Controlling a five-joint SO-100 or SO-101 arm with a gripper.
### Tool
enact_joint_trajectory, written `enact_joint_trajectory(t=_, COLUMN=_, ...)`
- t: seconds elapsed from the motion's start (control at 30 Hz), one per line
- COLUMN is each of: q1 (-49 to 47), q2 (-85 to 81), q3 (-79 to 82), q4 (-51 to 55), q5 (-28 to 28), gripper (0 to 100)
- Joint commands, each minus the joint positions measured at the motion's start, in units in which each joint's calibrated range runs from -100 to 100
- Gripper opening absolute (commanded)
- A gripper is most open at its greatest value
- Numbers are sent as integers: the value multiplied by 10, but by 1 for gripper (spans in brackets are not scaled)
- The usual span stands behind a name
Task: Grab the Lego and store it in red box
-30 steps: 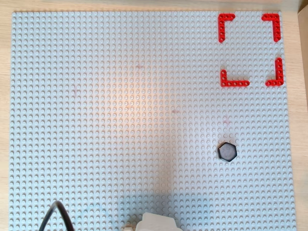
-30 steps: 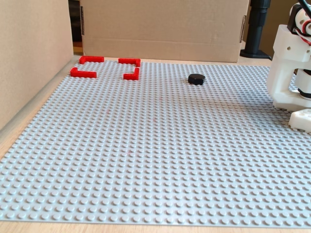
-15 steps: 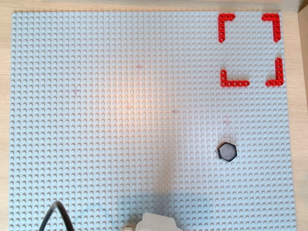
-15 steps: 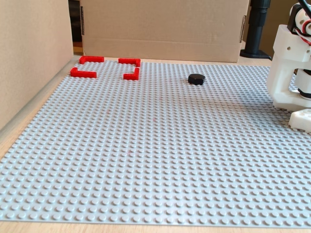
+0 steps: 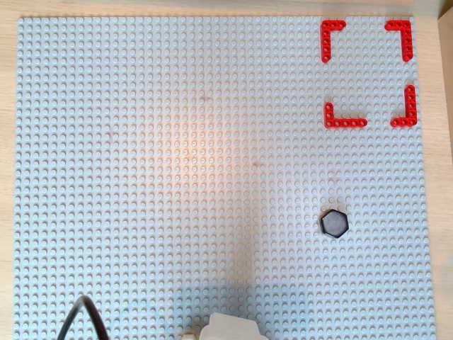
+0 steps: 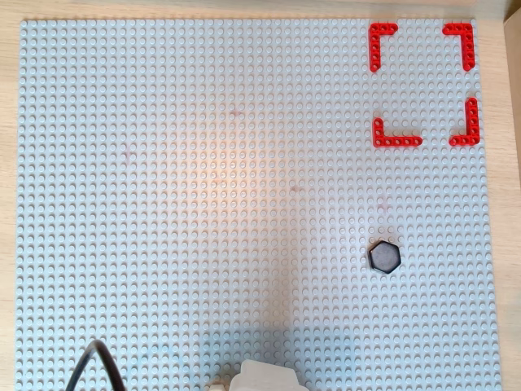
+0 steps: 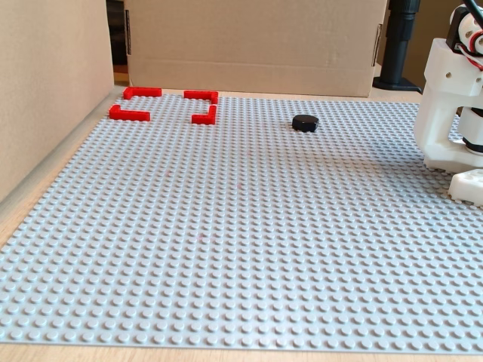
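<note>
The Lego, a small black hexagonal piece, lies flat on the grey studded baseplate in both overhead views (image 5: 334, 223) (image 6: 384, 257), right of centre. In the fixed view it lies at the far middle (image 7: 305, 122). The red box, four red L-shaped corner pieces with gaps between them, sits at the top right in both overhead views (image 5: 345, 122) (image 6: 396, 141) and at the far left in the fixed view (image 7: 128, 113). It has nothing inside. The Lego lies well apart from it. No gripper shows in any view; only the white arm base shows.
The white arm base stands at the bottom edge in both overhead views (image 5: 230, 327) (image 6: 264, 376) and at the right in the fixed view (image 7: 449, 98). A black cable (image 5: 78, 315) curves in at the bottom left. Cardboard walls (image 7: 256, 45) stand behind and left of the baseplate (image 7: 226, 249).
</note>
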Motion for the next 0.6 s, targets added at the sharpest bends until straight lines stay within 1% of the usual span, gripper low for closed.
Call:
enact_joint_trajectory(t=0.0, q1=-4, q2=-5, q3=-4, q4=2, q5=2, gripper=1)
enact_joint_trajectory(t=0.13, q1=-3, q2=-2, q3=-4, q4=2, q5=2, gripper=2)
enact_joint_trajectory(t=0.23, q1=1, q2=8, q3=4, q4=-7, q5=3, gripper=10)
enact_joint_trajectory(t=0.3, q1=2, q2=25, q3=4, q4=-11, q5=3, gripper=13)
enact_joint_trajectory(t=0.43, q1=2, q2=94, q3=-3, q4=-14, q5=4, gripper=11)
enact_joint_trajectory(t=0.57, q1=3, q2=159, q3=-30, q4=-9, q5=4, gripper=11)
